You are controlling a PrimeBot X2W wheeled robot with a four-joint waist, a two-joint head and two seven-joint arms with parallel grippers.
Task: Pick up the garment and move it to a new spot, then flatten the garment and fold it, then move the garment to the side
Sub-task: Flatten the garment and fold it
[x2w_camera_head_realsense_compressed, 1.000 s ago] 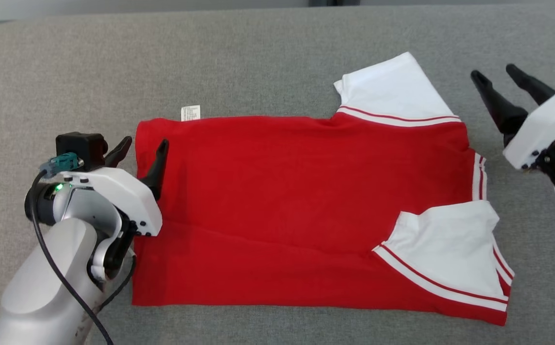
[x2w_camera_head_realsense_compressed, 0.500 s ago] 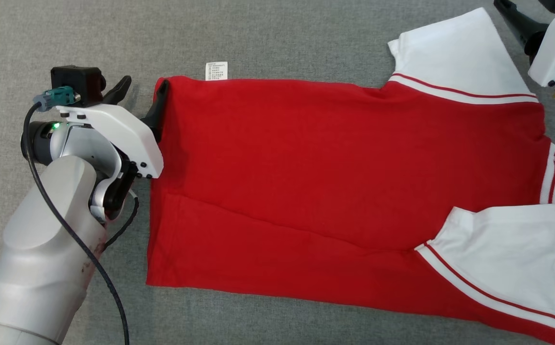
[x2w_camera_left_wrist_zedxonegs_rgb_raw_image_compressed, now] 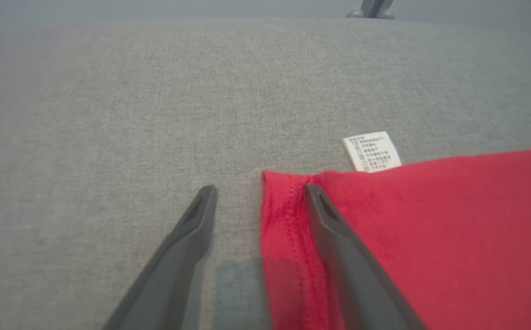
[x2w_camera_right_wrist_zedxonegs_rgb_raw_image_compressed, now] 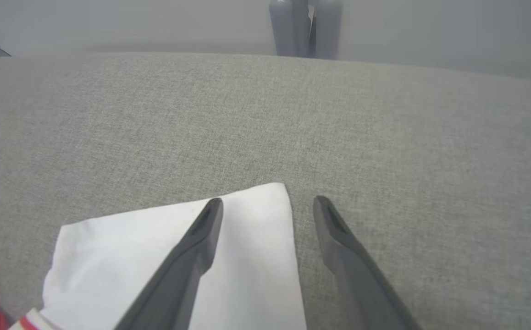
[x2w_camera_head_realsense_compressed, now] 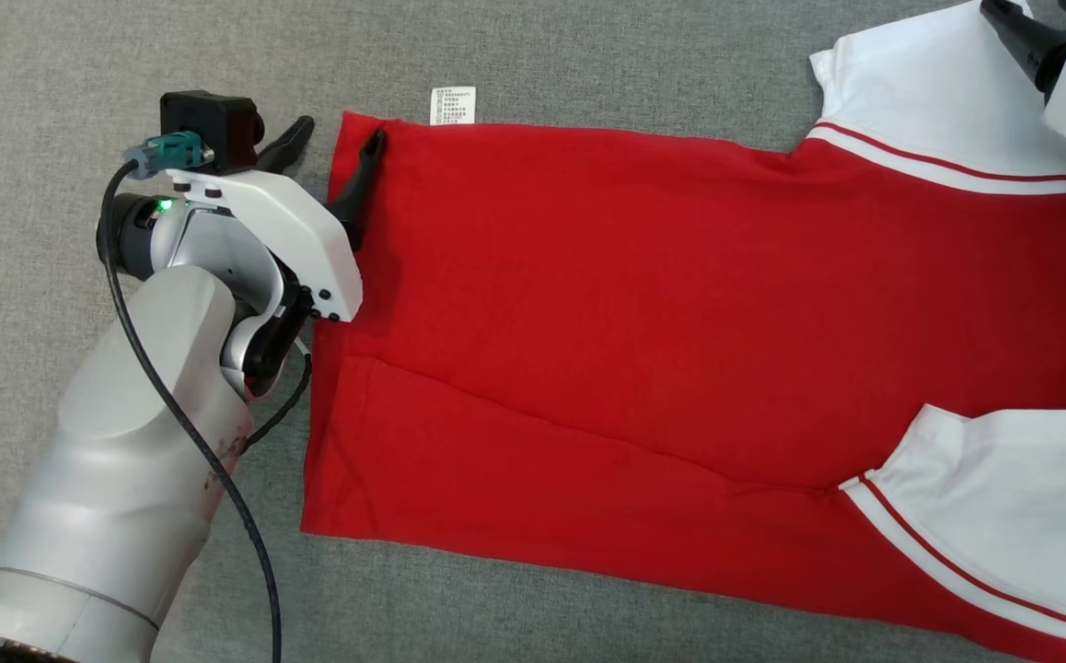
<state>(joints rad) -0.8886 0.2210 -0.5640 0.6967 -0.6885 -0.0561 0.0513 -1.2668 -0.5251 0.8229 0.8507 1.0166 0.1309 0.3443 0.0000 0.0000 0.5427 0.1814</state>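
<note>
red fabric shirt with white striped sleeves [x2w_camera_head_realsense_compressed: 643,350] pictured spread flat on grey fabric surface [x2w_camera_head_realsense_compressed: 588,55]. left gripper [x2w_camera_head_realsense_compressed: 341,132] set apart astride hem corner [x2w_camera_left_wrist_zedxonegs_rgb_raw_image_compressed: 284,183]; right gripper [x2w_camera_right_wrist_zedxonegs_rgb_raw_image_compressed: 269,201] apart astride white sleeve corner [x2w_camera_right_wrist_zedxonegs_rgb_raw_image_compressed: 256,220]. cloth judged soft, light, limp: best pinched at those corners.

Bright, even light is spread over the scene — shadows are rendered soft, one being cast on the garment [x2w_camera_head_realsense_compressed: 643,304] by the left gripper [x2w_camera_head_realsense_compressed: 341,129]. The far background is blurred in both wrist views.
</note>
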